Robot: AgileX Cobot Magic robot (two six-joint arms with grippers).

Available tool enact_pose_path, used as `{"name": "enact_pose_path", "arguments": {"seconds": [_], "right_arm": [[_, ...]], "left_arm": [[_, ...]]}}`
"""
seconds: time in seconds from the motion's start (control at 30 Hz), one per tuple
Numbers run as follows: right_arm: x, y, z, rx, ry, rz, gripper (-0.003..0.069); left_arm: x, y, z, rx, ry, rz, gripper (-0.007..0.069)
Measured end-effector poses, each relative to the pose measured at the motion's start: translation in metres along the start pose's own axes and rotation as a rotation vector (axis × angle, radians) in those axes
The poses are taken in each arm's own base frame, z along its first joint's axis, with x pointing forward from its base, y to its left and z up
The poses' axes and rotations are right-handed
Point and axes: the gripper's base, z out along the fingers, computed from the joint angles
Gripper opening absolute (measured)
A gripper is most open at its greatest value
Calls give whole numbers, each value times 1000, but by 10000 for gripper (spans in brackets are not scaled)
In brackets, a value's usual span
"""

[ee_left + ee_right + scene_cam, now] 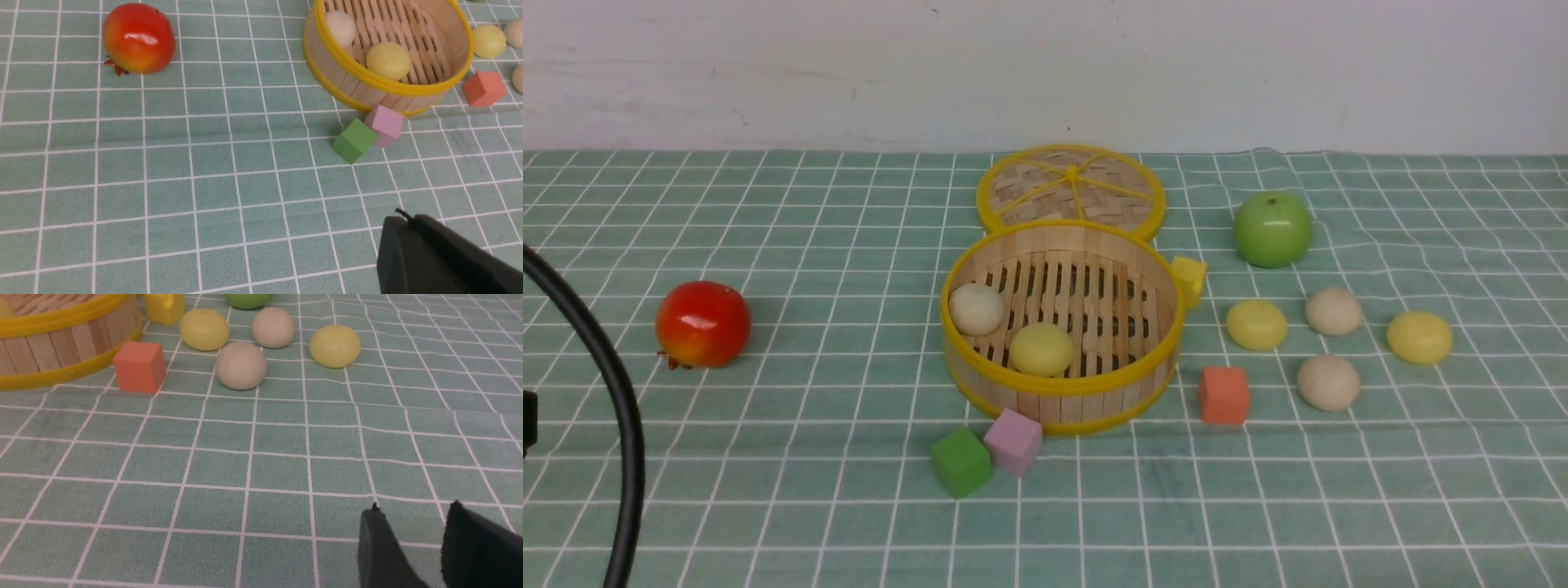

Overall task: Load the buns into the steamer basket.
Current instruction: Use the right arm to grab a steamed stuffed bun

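Steamer basket (1045,406): upright at mid-table, uncovered.
Buns inside: off-white bun (976,309) and pale yellow bun (1041,349) rest on its slatted floor, toward the left and near side.
Buns outside: four lie apart on the checked cloth (768,392) to its right: inner yellow bun (1257,324), far beige bun (1334,311), near beige bun (1328,382), outer yellow bun (1419,336).
Lid (1070,188): flat, just behind the basket.
Cubes: yellow cube (1188,279) against its right wall; orange cube (1223,395) near its right front; pink cube (1013,442) seems to touch its front, with green cube (961,461) beside that.
Fruit: red fruit (703,324) far left; green apple (1272,229) behind the loose buns.
Left gripper (402,220): fingers pressed together, empty.
Right gripper (412,512): fingers apart, nothing between them.
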Motion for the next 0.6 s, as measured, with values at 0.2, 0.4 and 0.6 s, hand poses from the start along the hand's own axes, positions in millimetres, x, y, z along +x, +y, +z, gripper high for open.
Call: {"name": "enact_pose_path", "arguments": {"seconds": [0.2, 0.4, 0.6], "right_arm": [[0, 0, 0, 0, 0, 0, 240], [0, 0, 0, 0, 0, 0, 240], [0, 0, 0, 0, 0, 0, 240]], "left_arm": [[0, 0, 0, -2, -2, 9, -13], [-1, 2, 0, -23, -10, 44, -13], [0, 5, 2, -47, -25, 66, -13]]}}
